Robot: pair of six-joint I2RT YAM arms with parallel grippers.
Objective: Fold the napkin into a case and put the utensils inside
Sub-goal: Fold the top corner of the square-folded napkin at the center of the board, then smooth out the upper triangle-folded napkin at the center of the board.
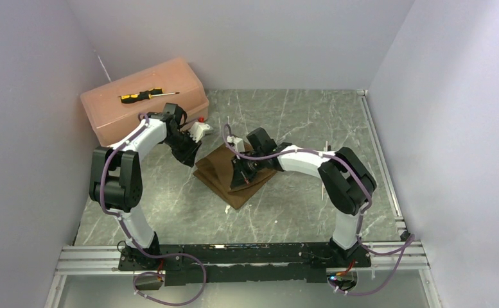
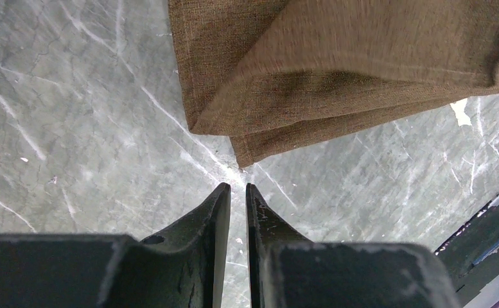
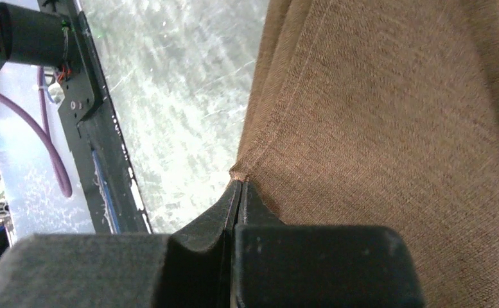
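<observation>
Brown cloth, the napkin, lies folded in layers on the grey marbled table, between my two arms. My right gripper has its jaws pressed together on an edge of the napkin, pinching a small pucker of the weave right at my fingertips; the cloth spreads away from that pinch to my right and ahead. My left gripper sits apart from the napkin, its jaws narrowed to a thin slit with nothing between them, and the nearest folded corner of the cloth lies just ahead of its tips on the bare stone. Behind my left arm stands the pink box with a yellow-and-black screwdriver resting on its lid.
</observation>
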